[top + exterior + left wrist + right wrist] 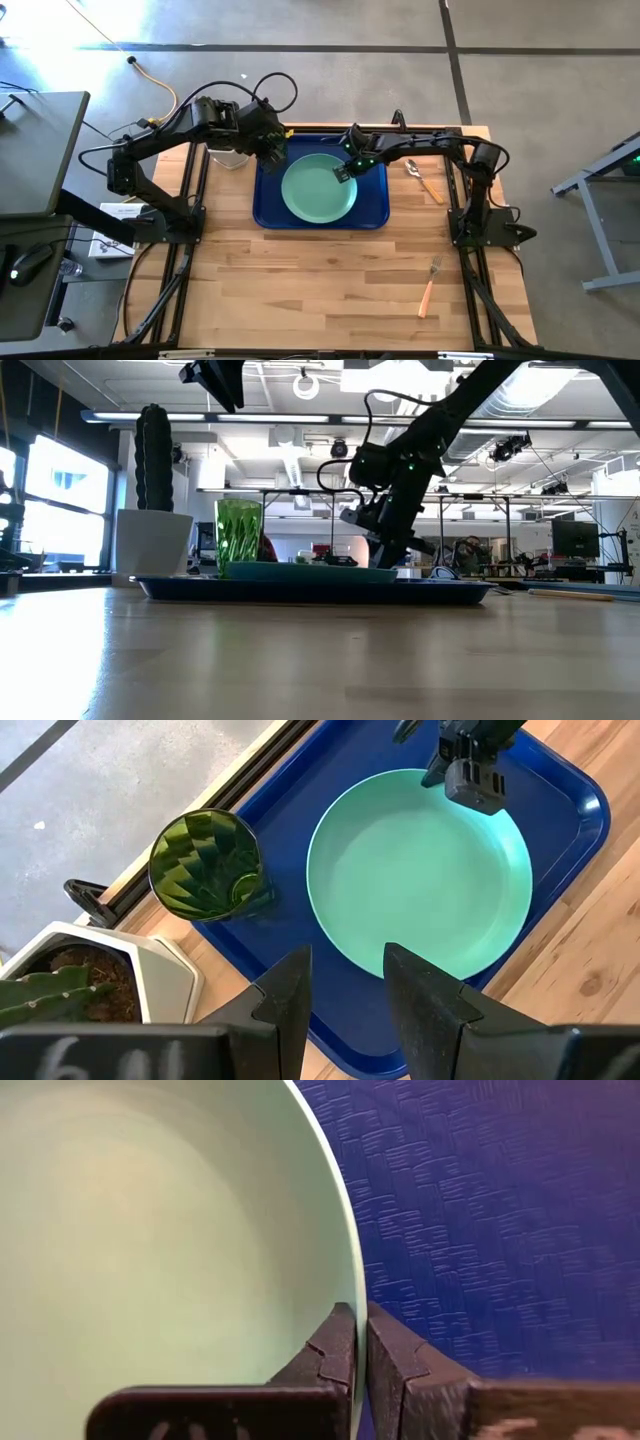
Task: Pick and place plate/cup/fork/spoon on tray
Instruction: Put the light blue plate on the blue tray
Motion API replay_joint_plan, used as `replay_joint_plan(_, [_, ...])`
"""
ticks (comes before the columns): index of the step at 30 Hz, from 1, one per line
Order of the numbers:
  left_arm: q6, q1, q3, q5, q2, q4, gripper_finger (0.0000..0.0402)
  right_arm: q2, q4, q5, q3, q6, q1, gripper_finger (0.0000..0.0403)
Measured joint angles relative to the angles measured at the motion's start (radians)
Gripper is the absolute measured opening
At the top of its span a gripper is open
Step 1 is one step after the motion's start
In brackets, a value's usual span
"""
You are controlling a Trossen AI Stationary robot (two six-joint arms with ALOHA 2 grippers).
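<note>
A pale wooden surface (pixel 330 270) stands in a workshop hall. The right tool (pixel 343 172) is clenched on the plate's (pixel 315 190) rim, inside the tray (pixel 375 215). The left tool (pixel 345 982), released, hovers above the cup (pixel 205 865), also on the tray. In my judgement, spoon (pixel 418 175) and fork (pixel 430 285), both outside it, remain.

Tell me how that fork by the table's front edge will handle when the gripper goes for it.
The fork lies flat on bare wood, so pinching it will likely be fiddly. It looks small and thin, probably light and stiff. If nudged, it should slide rather than roll.
</note>
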Motion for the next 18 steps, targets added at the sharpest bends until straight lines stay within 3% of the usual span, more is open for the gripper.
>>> replay_joint_plan(8, [0.000,0.000,0.000,0.000,0.000,0.000,0.0115,0.000,-0.008,-0.030,-0.001,-0.022,-0.006,0.0007])
replay_joint_plan(18, [-0.002,0.000,0.000,0.000,0.000,0.000,0.0115,0.002,-0.014,-0.041,-0.005,-0.025,-0.007,0.0086])
